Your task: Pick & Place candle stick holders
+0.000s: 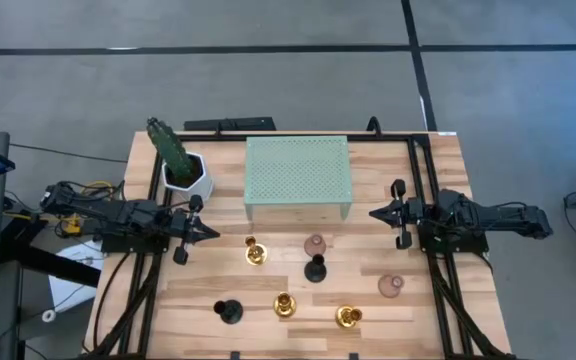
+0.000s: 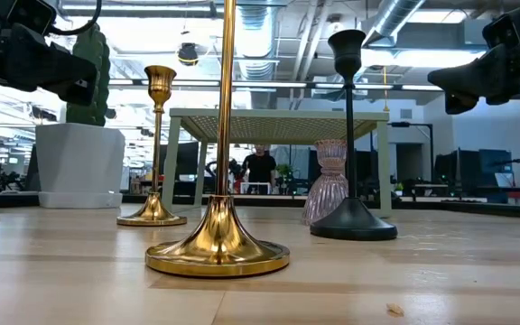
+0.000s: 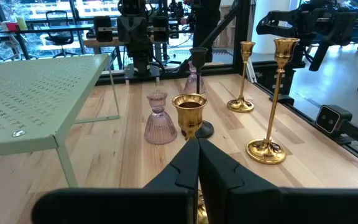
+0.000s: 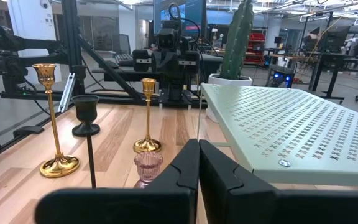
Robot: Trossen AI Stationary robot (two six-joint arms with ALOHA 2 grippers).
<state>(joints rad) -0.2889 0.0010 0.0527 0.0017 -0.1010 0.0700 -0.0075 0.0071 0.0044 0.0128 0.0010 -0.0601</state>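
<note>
**Seven holders stand free, both arms wait at the sides**

While both arms hover apart, nothing is gripped. Taking the high view as a clock face, nearest the front edge of the tabletop (image 1: 423, 330) stand a black holder (image 1: 228, 312) at 7, a gold holder (image 1: 284, 304) at 6 and another gold holder (image 1: 348, 317) at 5. Farther back come a mauve holder (image 1: 390, 286), a second black holder (image 1: 315, 268), a third gold holder (image 1: 255, 252) and a second mauve holder (image 1: 315, 244). The left gripper (image 1: 211, 233) at 9 and right gripper (image 1: 375, 213) at 3 have their fingers pressed together. At 12 stands the green stand (image 1: 297, 176).
</note>
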